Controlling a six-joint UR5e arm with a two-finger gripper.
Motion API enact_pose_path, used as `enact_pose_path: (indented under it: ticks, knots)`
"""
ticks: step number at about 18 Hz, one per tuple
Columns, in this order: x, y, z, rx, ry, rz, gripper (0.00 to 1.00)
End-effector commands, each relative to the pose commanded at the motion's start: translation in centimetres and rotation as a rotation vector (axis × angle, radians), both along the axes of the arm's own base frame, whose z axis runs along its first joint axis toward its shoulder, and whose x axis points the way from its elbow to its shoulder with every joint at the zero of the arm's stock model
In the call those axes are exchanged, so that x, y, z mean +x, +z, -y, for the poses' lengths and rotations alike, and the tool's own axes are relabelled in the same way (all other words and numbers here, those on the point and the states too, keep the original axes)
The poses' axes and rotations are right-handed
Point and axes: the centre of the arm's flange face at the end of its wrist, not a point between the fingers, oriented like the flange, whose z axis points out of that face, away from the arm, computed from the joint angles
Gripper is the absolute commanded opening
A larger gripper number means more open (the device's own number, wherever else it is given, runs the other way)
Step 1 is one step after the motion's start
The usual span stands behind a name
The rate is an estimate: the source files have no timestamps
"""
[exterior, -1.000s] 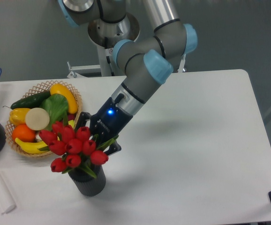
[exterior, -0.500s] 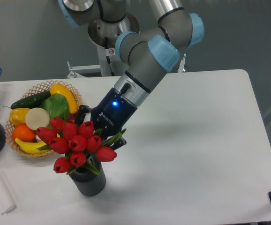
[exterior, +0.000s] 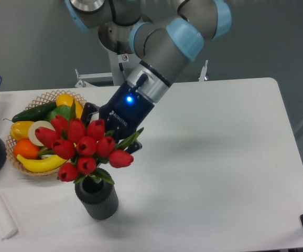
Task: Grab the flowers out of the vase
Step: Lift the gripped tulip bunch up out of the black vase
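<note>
Place: a robot lab or test bench.
Signs: arm [exterior: 162,47] mounted behind a plain white table [exterior: 219,157], bare grey wall [exterior: 25,42] behind the arm.

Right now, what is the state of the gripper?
Gripper: closed on the flowers, lifting them above the vase.

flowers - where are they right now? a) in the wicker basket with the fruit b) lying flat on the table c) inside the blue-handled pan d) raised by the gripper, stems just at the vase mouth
d: the flowers sit above the vase with the gripper closed in behind the bunch; only the stem bottoms reach the vase rim, and the buds overlap the basket only in view.
</note>
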Motion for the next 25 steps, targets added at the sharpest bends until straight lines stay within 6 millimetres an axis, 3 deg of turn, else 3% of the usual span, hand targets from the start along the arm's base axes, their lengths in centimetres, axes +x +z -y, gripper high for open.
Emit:
enact_pose_path:
  ticks: [5,9,16,25]
  knots:
    - [-1.3,2.4,0.6,0.019,0.041,0.038,0.47]
    - [-1.5,3.0,0.6,0.024,0.049,0.048,0.47]
    - [-4.5,5.6,1.7,0.058,0.091,0.009,0.47]
    - [-7.1,6.2,2.6,0.068,0.126,-0.012,0.47]
